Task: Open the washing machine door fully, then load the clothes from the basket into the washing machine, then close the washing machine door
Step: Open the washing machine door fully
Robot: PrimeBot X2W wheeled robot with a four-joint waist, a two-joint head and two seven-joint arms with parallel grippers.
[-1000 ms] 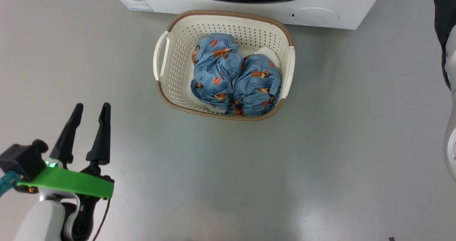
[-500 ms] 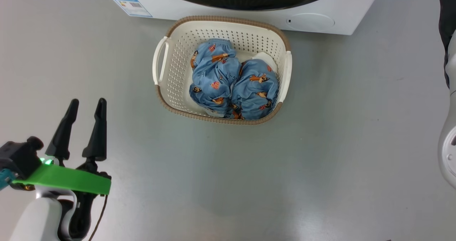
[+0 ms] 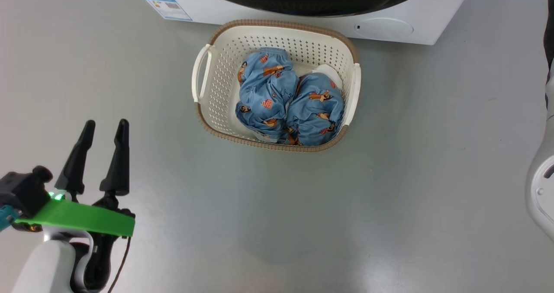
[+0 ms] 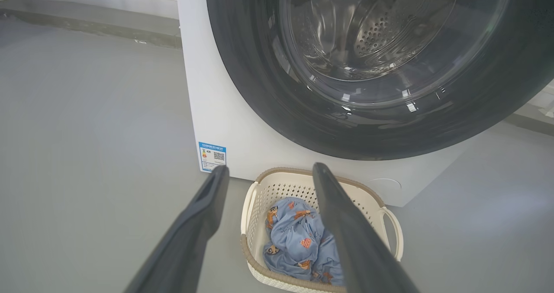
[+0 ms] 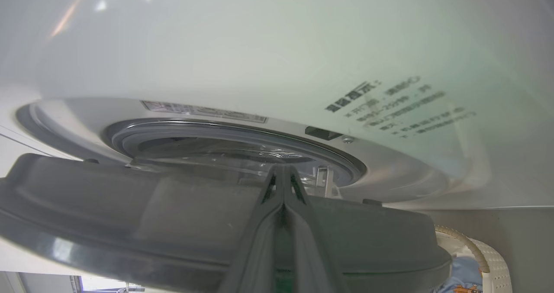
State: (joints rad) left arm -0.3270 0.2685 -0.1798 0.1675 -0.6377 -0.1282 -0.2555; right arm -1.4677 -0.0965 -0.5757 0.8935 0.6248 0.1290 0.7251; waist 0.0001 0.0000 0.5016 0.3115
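**Left hand open; right hand shut at door**

Left hand low, fingers spread, empty, pointing toward the washer. Right hand's fingers pressed together, empty, tips at the ajar door's edge. Clothes lie in the basket on the floor.

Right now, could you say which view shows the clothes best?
Head view: both bundles of clothes lie unobstructed. The left wrist view has a finger across them; the right wrist view catches a scrap.

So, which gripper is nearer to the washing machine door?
Right. The right gripper, shut, is at the door's rim; the left gripper hangs open over the floor, left of the basket.
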